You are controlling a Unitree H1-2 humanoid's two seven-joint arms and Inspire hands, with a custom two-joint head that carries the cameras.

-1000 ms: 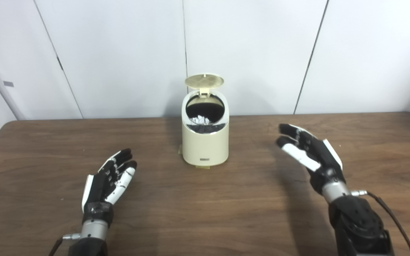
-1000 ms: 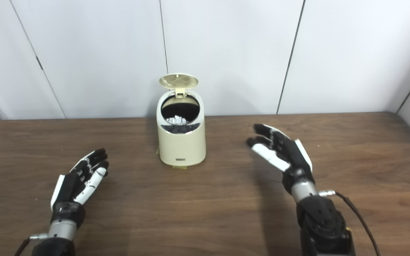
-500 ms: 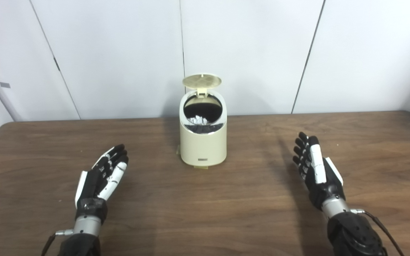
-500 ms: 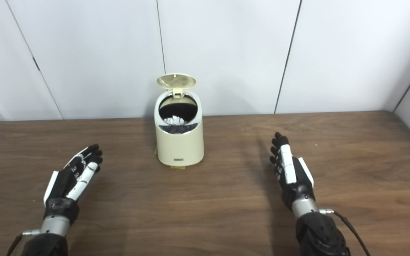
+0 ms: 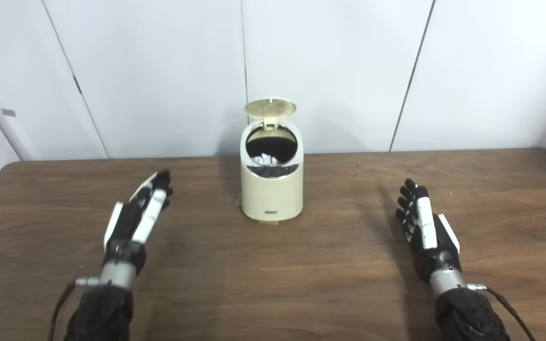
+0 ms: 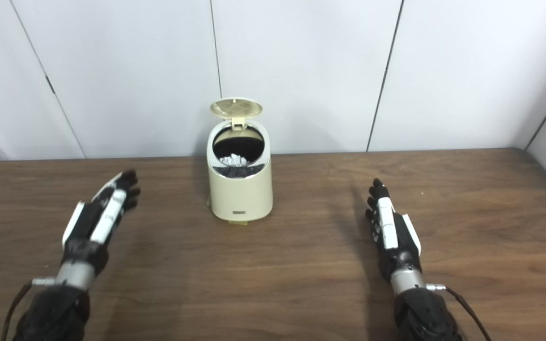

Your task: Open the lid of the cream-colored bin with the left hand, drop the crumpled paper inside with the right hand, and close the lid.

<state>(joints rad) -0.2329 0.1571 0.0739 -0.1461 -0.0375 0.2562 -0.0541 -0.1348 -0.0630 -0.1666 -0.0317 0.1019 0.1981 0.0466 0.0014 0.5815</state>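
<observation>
The cream-colored bin (image 5: 271,189) stands at the middle back of the brown table (image 5: 273,274). Its round lid (image 5: 270,108) stands open, tipped up behind the opening. Crumpled white paper (image 5: 263,159) lies inside the bin on a dark liner. My left hand (image 5: 136,219) is open and empty, raised above the table to the left of the bin, fingers pointing forward. My right hand (image 5: 423,230) is open and empty, low over the table to the right of the bin, fingers straight.
White wall panels (image 5: 339,71) rise right behind the table's back edge. The bin also shows in the right eye view (image 6: 240,182), with my hands well apart from it on either side.
My right hand has opened fully to the right of the bin. My left hand has risen and moved forward toward the bin. The lid stays open.
</observation>
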